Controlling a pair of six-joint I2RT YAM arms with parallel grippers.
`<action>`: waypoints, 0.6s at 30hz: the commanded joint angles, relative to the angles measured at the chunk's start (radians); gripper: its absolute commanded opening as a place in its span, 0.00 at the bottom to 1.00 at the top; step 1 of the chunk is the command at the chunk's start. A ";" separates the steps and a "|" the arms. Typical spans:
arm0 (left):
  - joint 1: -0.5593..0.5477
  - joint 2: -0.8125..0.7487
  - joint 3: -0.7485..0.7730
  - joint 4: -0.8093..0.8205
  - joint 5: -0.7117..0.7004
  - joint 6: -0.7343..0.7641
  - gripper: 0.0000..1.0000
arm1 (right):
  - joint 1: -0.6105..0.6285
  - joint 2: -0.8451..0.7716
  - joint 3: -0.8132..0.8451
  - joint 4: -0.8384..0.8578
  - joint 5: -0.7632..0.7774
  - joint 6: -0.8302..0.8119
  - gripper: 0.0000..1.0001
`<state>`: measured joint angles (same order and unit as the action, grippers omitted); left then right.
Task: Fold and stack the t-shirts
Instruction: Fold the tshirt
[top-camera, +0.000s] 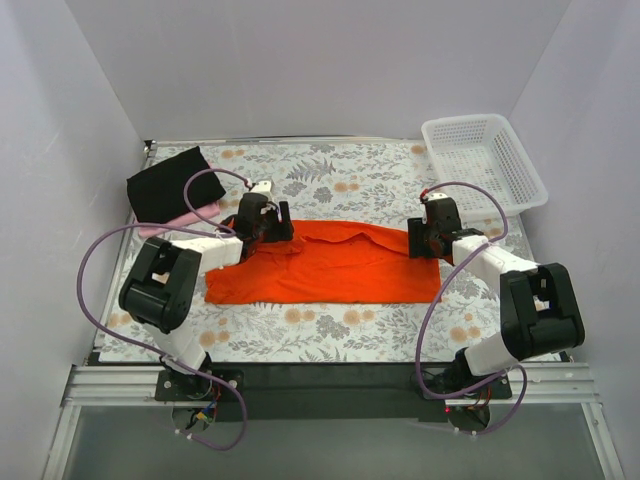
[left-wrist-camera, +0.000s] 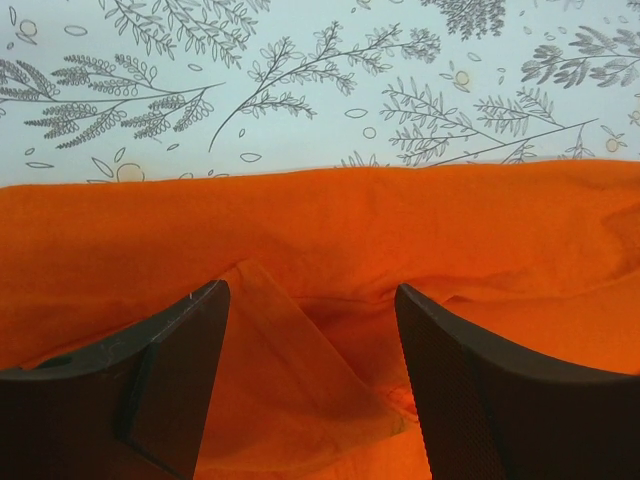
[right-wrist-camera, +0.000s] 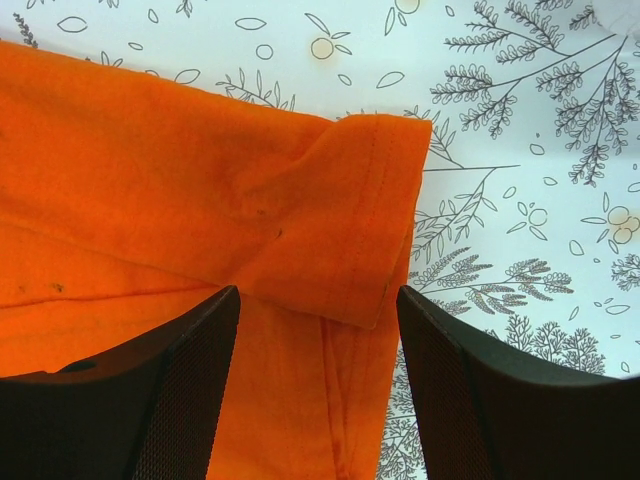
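Observation:
The orange t-shirt (top-camera: 330, 265) lies as a long folded band across the middle of the table. My left gripper (top-camera: 262, 222) is open over its far left corner, with a loose fold of orange cloth (left-wrist-camera: 300, 370) between the fingers. My right gripper (top-camera: 428, 238) is open over the shirt's right end, where a sleeve with a stitched hem (right-wrist-camera: 350, 220) lies folded over. The black t-shirt (top-camera: 168, 183) lies folded at the back left on the pale pink t-shirt (top-camera: 182, 217), of which only an edge shows.
A white mesh basket (top-camera: 483, 164) stands at the back right corner. The table has a floral cloth (top-camera: 340, 170). White walls enclose the table on three sides. A dark rail (top-camera: 330, 375) with the arm bases runs along the near edge.

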<state>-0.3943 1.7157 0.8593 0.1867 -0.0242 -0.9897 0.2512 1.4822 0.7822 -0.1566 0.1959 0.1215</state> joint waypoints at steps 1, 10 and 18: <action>-0.003 0.024 0.035 -0.036 -0.019 -0.030 0.63 | 0.002 0.010 0.038 0.029 0.039 0.006 0.59; -0.017 0.088 0.119 -0.127 -0.141 -0.070 0.60 | 0.002 0.001 0.035 0.034 0.037 0.001 0.59; -0.034 0.072 0.109 -0.171 -0.204 -0.084 0.44 | 0.002 0.004 0.029 0.042 0.027 0.001 0.59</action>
<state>-0.4160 1.8114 0.9604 0.0593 -0.1741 -1.0622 0.2512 1.4883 0.7837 -0.1539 0.2146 0.1215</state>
